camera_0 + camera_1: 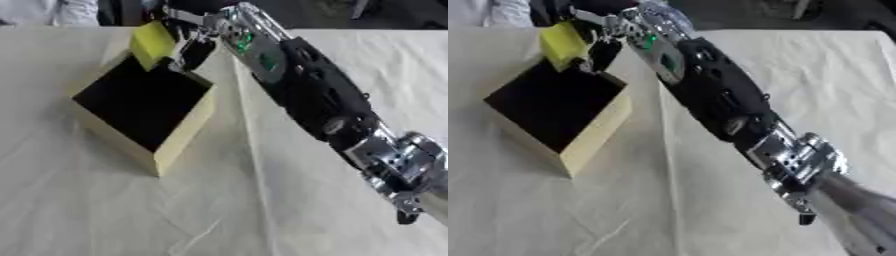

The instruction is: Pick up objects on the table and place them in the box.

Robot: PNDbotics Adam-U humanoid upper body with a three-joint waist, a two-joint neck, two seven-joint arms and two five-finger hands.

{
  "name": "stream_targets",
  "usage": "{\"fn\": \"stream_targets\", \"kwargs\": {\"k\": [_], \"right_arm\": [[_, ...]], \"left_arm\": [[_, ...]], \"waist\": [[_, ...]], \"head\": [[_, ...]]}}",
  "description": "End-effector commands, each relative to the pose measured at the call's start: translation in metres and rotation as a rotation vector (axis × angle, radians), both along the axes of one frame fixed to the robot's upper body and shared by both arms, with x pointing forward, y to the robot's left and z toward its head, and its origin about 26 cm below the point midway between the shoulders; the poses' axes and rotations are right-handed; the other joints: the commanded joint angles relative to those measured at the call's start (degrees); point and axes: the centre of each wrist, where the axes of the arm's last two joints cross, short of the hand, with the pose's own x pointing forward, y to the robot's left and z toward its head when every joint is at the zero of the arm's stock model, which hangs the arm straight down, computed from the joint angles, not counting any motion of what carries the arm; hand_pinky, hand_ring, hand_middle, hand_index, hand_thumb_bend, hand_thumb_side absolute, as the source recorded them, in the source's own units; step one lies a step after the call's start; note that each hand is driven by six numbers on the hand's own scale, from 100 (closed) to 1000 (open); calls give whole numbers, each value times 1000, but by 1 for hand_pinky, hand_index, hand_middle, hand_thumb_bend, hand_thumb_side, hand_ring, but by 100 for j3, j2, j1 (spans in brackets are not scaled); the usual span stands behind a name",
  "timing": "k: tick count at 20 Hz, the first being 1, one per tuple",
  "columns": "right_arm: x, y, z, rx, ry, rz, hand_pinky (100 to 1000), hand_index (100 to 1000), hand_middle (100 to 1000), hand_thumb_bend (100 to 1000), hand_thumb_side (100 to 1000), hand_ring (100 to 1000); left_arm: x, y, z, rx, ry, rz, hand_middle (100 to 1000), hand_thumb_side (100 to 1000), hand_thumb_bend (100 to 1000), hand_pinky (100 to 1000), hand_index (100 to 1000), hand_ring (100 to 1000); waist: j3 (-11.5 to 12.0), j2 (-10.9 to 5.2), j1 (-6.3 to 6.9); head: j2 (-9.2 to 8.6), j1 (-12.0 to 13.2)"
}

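A pale yellow box with a dark inside stands on the table at the left, turned corner-on. My right arm reaches from the lower right across to the box's far corner. There my right hand has its fingers curled on a yellow block, which hangs tilted just above the box's far corner. The left hand shows in neither view.
A cream cloth with creases covers the table. Beyond the table's far edge are dark floor and a person's pale clothing at the upper left.
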Motion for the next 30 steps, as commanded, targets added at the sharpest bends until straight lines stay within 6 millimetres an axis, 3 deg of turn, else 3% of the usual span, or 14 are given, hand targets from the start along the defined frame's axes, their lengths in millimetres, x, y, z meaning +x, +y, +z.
{"fn": "stream_targets", "kwargs": {"k": [1,12,21,30], "right_arm": [[1,3,9,-7,-41,-1,494,524,409,100,128,544],[-12,31,9,-119,-105,55,515,518,426,100,100,555],[-42,40,43,-112,-183,116,521,517,436,100,100,556],[-61,60,36,-126,-99,207,514,518,439,100,113,553]], "left_arm": [[-3,-2,8,5,-31,-18,902,682,100,716,649,865],[-3,-2,8,6,-37,-32,899,681,100,715,650,864],[-3,0,6,-3,-40,-40,888,671,100,713,655,856],[-2,-1,11,-35,-91,-88,872,658,100,691,665,845]], "waist": [[5,-90,26],[-14,-115,23],[-91,-267,54],[-54,-375,63]], "head": [[-67,-40],[-18,-65],[113,-51],[232,-101]]}}
